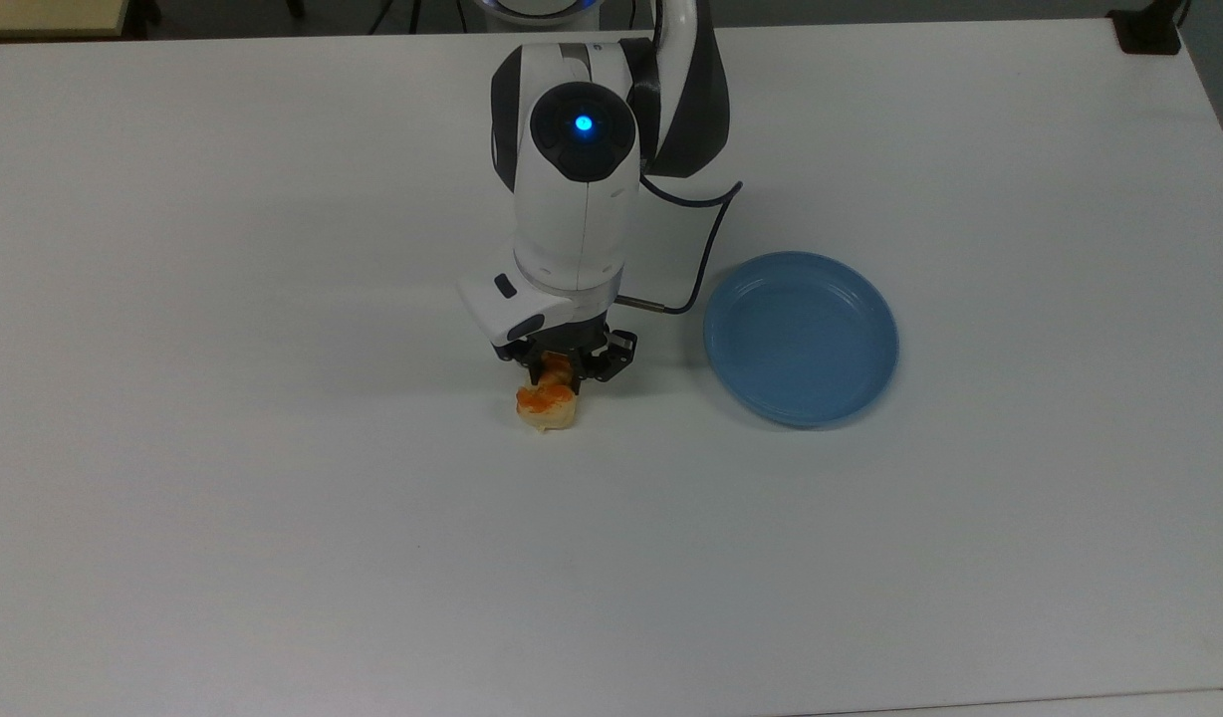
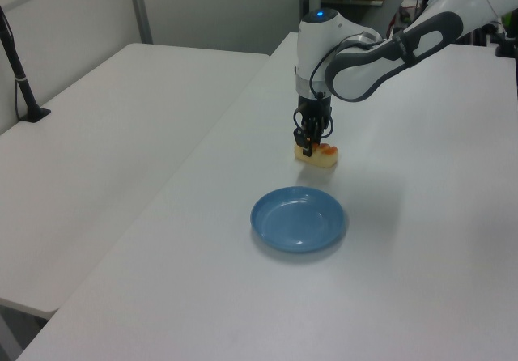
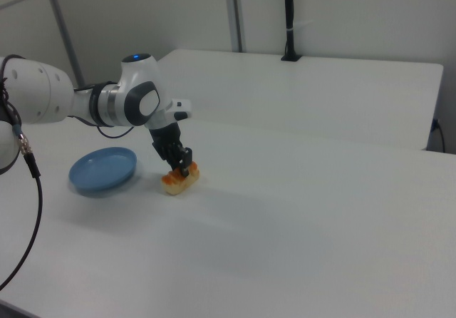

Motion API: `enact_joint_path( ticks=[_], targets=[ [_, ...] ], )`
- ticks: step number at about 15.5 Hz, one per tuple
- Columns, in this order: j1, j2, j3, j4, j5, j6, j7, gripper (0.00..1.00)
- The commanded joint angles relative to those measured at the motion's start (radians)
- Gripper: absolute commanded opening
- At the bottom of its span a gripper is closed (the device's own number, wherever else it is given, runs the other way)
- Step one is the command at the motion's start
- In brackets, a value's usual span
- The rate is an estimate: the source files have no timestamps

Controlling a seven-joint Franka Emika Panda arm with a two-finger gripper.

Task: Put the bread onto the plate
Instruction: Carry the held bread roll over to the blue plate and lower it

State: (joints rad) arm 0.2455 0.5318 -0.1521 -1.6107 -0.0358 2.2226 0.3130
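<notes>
In the top view the gripper (image 1: 564,376) covers the far half of the bread (image 1: 547,406). Whether its fingers actually press the bread cannot be told.
</notes>
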Motion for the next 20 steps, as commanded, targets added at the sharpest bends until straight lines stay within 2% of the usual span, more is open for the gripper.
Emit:
enact_joint_path(
  ticks=[1,5,9,14,15,16,17,18,20],
  targets=[
    [0.021,-0.067,-0.003,-0.008,0.001,-0.073,-0.031,0.17],
    [0.078,-0.082,0.011,0.069,0.01,-0.185,-0.009,0.18],
    [0.165,-0.073,0.06,0.077,-0.016,-0.185,0.107,0.24],
    [0.251,-0.021,0.077,0.103,-0.052,-0.159,0.228,0.33],
    [0.261,-0.012,0.077,0.103,-0.059,-0.158,0.238,0.42],
    [0.264,-0.007,0.077,0.103,-0.071,-0.155,0.245,0.57],
    [0.265,0.005,0.077,0.101,-0.079,-0.153,0.254,0.83],
    [0.265,0.007,0.077,0.101,-0.082,-0.153,0.253,1.0],
    [0.262,0.005,0.077,0.103,-0.088,-0.155,0.251,1.0]
  ],
)
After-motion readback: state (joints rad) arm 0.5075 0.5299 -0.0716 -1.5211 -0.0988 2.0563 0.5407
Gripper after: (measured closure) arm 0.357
